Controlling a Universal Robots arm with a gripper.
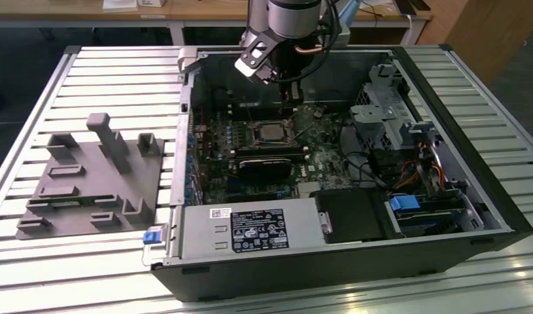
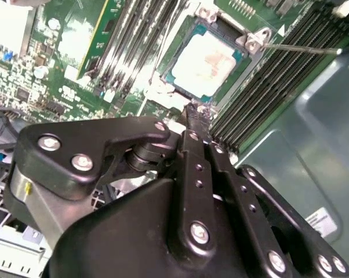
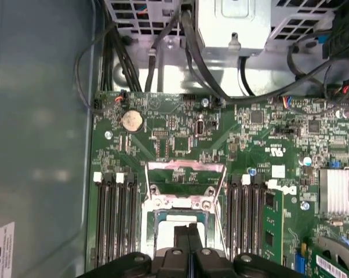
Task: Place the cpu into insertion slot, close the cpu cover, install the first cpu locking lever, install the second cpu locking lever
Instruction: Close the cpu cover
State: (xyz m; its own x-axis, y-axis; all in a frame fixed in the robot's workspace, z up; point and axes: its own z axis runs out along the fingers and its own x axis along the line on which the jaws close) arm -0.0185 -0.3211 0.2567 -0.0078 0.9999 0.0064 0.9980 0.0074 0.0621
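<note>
Gripper [image 1: 289,111] hangs inside the open computer case [image 1: 475,196], low over the green circuit board [image 3: 163,124], in the exterior view. Its two fingers [image 3: 181,236] are pressed together in both wrist views, and I can see nothing between them. The chip [image 2: 206,61] lies flat in the socket [image 2: 251,41], pale metal face upward, just beyond the fingertips in the second wrist view. The cover plate [image 3: 186,166] is not down on the chip; in the first wrist view it stands raised on the far side of the socket, and the green board shows through its square window. A thin metal rod [image 2: 302,49] reaches out from one corner of the socket and crosses over the long black memory slots [image 2: 279,75]. In the exterior view a memory module [image 1: 266,167] sits near the socket, and a power supply box [image 1: 248,230] fills the near corner of the case. A grey plastic holder [image 1: 91,176] rests on the slatted table [image 1: 118,72], at the exterior view's left, well apart from the gripper.
</note>
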